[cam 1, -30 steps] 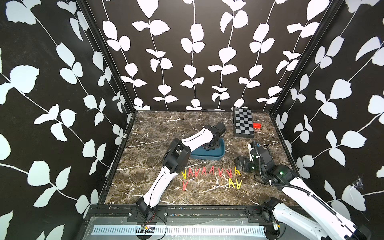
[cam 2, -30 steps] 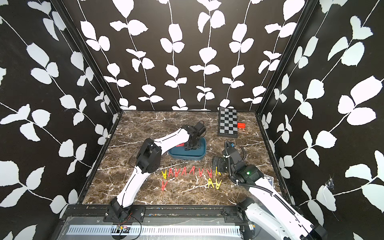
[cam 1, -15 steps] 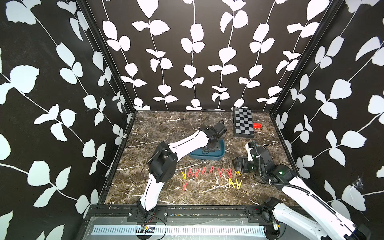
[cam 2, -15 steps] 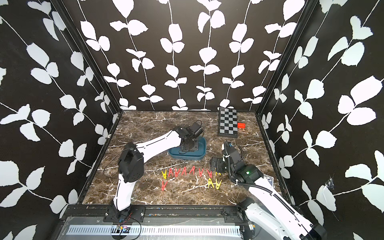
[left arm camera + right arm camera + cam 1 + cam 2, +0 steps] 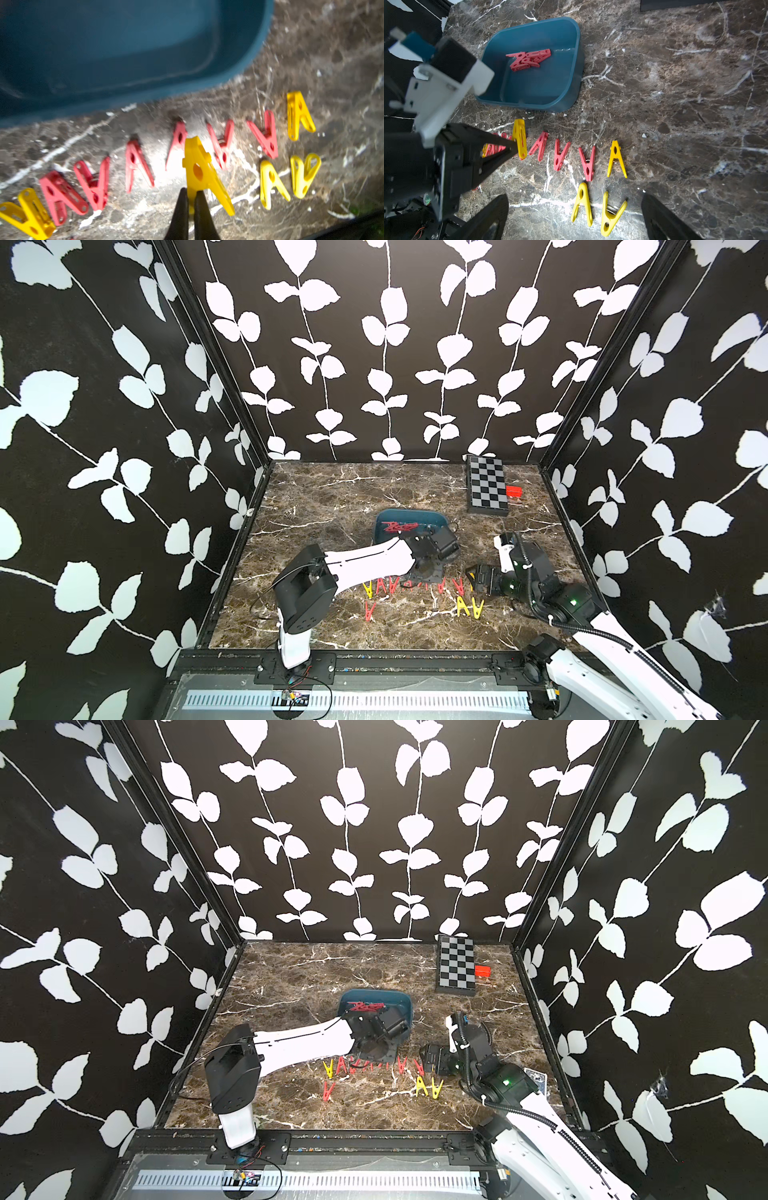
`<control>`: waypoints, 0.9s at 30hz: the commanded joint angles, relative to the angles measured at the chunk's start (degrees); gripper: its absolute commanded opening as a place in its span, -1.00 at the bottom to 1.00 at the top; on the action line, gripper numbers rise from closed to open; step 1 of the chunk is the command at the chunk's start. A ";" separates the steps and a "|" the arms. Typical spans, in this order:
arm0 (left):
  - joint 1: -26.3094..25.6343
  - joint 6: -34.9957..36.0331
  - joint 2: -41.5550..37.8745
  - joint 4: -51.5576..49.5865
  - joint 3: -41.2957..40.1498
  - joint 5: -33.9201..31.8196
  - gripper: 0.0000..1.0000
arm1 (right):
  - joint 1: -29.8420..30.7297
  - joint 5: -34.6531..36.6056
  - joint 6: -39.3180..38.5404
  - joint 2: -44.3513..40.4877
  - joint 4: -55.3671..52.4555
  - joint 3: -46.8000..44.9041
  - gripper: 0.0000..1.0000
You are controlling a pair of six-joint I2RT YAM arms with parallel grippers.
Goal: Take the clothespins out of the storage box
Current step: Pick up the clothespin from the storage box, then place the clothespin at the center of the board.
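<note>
The teal storage box (image 5: 576, 62) sits mid-table and is seen in both top views (image 5: 436, 517). A small heap of red clothespins (image 5: 529, 59) lies inside it at the far end (image 5: 400, 526). A row of red and yellow clothespins (image 5: 135, 164) lies on the marble in front of the box (image 5: 409, 585). My left gripper (image 5: 191, 193) is shut on a yellow clothespin (image 5: 198, 166) and hangs just over that row (image 5: 520, 139). My right gripper (image 5: 575, 218) stands open low above two yellow clothespins (image 5: 591, 205) at the row's right end.
A black-and-grey checkerboard box (image 5: 486, 489) lies at the back right with a small red block (image 5: 514, 491) beside it. One red clothespin (image 5: 370, 610) lies alone nearer the front. Patterned walls close in three sides.
My left arm has swung back from the storage box toward the front, carrying the yellow clothespin to the row on the table. The right arm has barely moved.
</note>
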 commanded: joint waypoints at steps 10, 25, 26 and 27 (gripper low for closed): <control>-7.81 -2.69 -2.16 8.86 -7.76 1.97 -0.98 | -0.27 -1.08 2.19 -4.53 -3.47 -2.53 0.98; -10.62 -5.29 2.47 11.60 -9.27 5.71 -0.99 | -0.28 -1.08 2.12 -6.75 -6.68 -3.95 0.98; -10.59 -5.58 2.65 11.75 -9.49 5.76 -0.99 | -0.23 -0.98 1.96 -6.86 -6.81 -3.77 0.98; -10.60 -5.78 2.81 11.77 -9.53 5.84 -0.99 | -0.27 -0.99 1.81 -6.88 -7.00 -3.73 0.98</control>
